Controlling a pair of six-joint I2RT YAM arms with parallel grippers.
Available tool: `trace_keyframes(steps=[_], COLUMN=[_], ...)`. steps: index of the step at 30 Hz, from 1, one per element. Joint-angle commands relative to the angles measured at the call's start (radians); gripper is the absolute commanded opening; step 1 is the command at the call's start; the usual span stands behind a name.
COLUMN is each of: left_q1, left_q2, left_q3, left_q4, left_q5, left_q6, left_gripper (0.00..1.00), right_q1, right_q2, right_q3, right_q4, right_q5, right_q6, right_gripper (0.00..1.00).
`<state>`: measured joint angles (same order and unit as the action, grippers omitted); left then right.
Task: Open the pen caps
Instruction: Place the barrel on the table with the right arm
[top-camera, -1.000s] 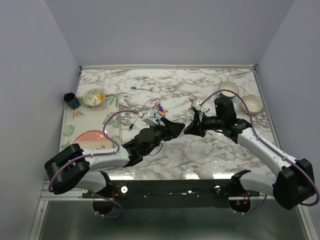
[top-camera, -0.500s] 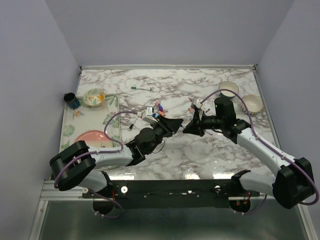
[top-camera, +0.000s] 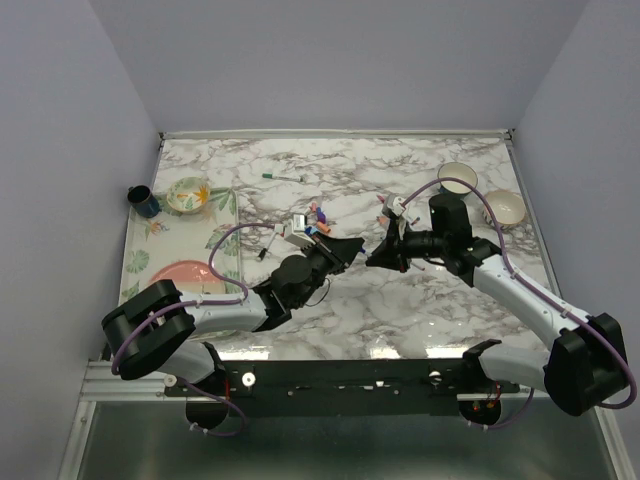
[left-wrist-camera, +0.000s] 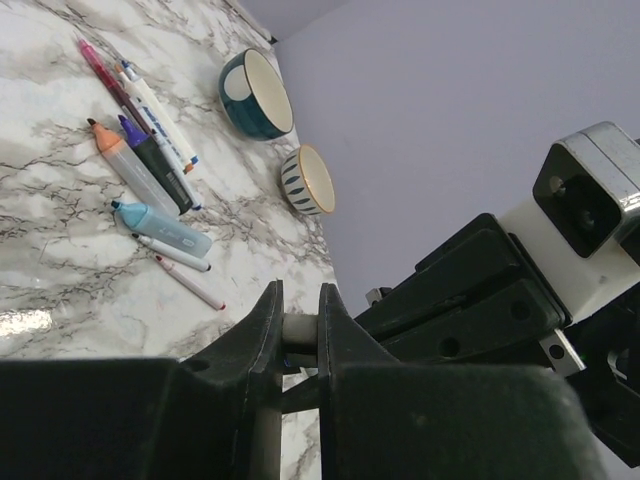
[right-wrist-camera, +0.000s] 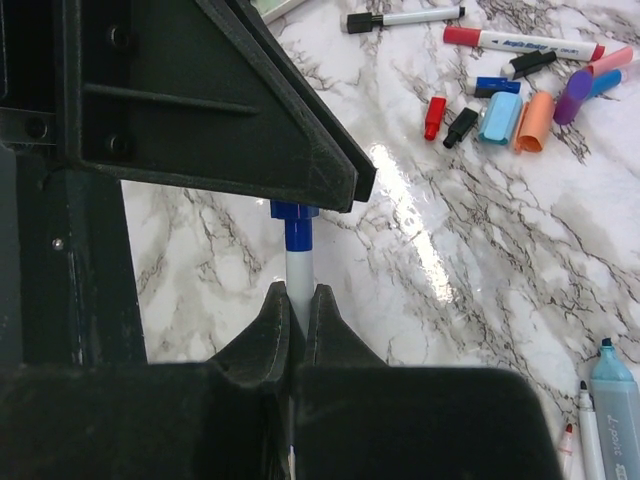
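Here, marble tabletop (top-camera: 400, 300) between lavender walls (top-camera: 330, 60)

My marble table (top-camera: 330, 165) carries loose pen caps (right-wrist-camera: 434, 117), pens (left-wrist-camera: 155, 170), a teal bowl (left-wrist-camera: 240, 100), a striped bowl (left-wrist-camera: 300, 185) and a tray (top-camera: 170, 235).

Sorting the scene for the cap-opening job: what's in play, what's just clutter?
In play: pen with blue cap, gripped by right gripper and left gripper; loose caps; red-capped marker.
Clutter: teal bowl, striped bowl, tray, pink plate, mug.
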<state>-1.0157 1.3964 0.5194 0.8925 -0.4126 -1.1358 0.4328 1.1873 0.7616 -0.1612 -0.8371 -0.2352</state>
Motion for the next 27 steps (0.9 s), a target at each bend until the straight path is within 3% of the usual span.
trace_keyframes(steps=[1, 2, 7, 12, 17, 27], left_q1=[-0.011, -0.011, 0.006, 0.068, 0.14, 0.229], left_q2=[-0.002, -0.008, -0.107, -0.258, -0.391, -0.559], left_q3=[0.01, 0.007, -0.06, -0.116, -0.16, -0.257], left_q4=[0.085, 0.091, 0.089, -0.072, -0.2, -0.366], left_q5=[0.018, 0.009, -0.092, -0.225, -0.242, -0.181], left_q6=[0.008, 0.013, 0.037, 0.056, 0.077, 0.044], left_gripper=[0.05, 0.0, 0.0, 0.0, 0.0, 0.0], right_q1=[0.0, 0.0, 0.0, 0.0, 0.007, 0.012], right_q2=[0.02, 0.021, 0.029, 0.049, 0.121, 0.121], right_q3=[-0.005, -0.005, 0.004, 0.047, 0.113, 0.104], right_q4=[0.008, 0.006, -0.017, -0.144, -0.332, -0.281], right_q5=[-0.008, -0.008, -0.031, -0.098, -0.142, -0.021], right_q6=[0.005, 0.004, -0.019, -0.169, -0.326, -0.288], right_gripper=[0.01, 0.01, 0.01, 0.0, 0.0, 0.0])
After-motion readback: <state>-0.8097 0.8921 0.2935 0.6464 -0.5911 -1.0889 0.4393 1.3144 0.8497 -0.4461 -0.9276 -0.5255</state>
